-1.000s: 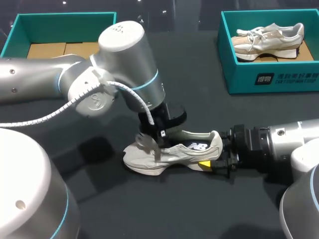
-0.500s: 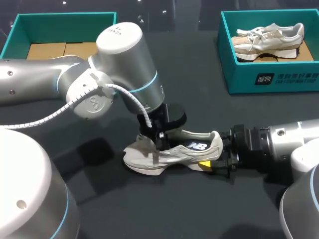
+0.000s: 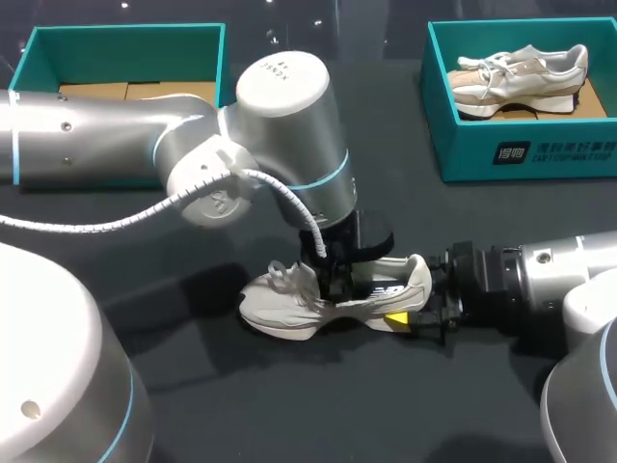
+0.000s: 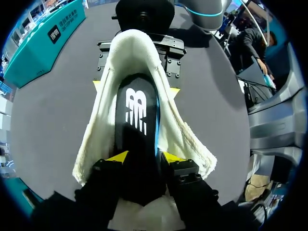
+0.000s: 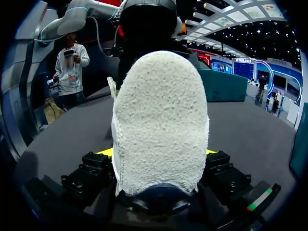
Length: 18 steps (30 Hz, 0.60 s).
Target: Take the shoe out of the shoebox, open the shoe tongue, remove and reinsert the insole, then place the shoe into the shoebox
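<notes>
— What sort of place have you got me in?
— You're at a robot stand in an exhibition hall: dark table (image 3: 241, 405), left arm (image 3: 96, 135) and right arm (image 3: 564, 275) reaching in, teal shoebox (image 3: 125, 37) far left, second shoebox (image 3: 525, 154) far right.

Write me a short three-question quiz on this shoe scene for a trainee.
1. True or false: the grey shoe between the grippers lies inside a shoebox.
2. The right gripper is shut on which part of that shoe? A. heel B. toe C. laces
3. Fill in: the left gripper is shut on the dark ____ inside the shoe.
Key: 1 false, it lies on the table; 2 A; 3 insole.
</notes>
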Tool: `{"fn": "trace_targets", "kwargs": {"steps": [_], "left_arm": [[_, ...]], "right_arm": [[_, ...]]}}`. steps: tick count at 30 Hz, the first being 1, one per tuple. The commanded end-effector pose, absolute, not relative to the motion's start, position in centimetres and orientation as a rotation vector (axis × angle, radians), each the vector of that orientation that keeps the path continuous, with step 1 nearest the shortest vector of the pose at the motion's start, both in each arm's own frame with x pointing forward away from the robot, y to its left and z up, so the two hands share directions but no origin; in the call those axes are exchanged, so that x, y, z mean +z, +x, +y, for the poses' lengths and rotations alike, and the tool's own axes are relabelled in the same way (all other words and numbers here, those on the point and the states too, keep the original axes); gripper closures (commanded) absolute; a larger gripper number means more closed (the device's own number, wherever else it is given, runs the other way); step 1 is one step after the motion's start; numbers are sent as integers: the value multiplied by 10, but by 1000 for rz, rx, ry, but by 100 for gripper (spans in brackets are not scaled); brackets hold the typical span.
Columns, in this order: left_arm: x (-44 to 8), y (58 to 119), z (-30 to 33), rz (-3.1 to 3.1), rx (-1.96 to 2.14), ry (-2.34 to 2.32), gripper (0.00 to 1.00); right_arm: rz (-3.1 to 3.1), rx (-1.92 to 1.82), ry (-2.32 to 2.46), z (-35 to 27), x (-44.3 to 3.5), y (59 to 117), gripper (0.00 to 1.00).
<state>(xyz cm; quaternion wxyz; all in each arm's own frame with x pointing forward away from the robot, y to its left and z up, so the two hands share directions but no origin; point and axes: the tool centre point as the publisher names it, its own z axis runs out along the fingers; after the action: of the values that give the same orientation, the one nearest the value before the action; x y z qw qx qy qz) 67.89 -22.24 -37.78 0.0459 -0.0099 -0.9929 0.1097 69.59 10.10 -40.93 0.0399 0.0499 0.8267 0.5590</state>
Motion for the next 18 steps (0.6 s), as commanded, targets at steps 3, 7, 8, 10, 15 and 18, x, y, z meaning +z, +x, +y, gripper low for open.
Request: {"fn": "trace_targets", "kwargs": {"steps": [3, 7, 8, 10, 15, 18], "left_arm": [[-387, 681, -243, -3016, 238, -66, 58], [-391, 677, -243, -2996, 213, -104, 57], [-392, 675, -242, -2993, 206, -114, 57], [-395, 672, -240, -2993, 196, -127, 57], [-405, 666, -240, -3009, 166, -138, 57], [-412, 666, -242, -3040, 150, -122, 58]], "right_arm": [[2535, 1708, 154, 101, -409, 695, 100], [2535, 1708, 154, 101, -409, 695, 100], [2535, 1708, 154, 101, -409, 695, 100], [2535, 1708, 154, 101, -409, 695, 100], [2535, 1708, 154, 101, -409, 695, 100], [2535, 1708, 154, 101, -409, 695, 100]]}}
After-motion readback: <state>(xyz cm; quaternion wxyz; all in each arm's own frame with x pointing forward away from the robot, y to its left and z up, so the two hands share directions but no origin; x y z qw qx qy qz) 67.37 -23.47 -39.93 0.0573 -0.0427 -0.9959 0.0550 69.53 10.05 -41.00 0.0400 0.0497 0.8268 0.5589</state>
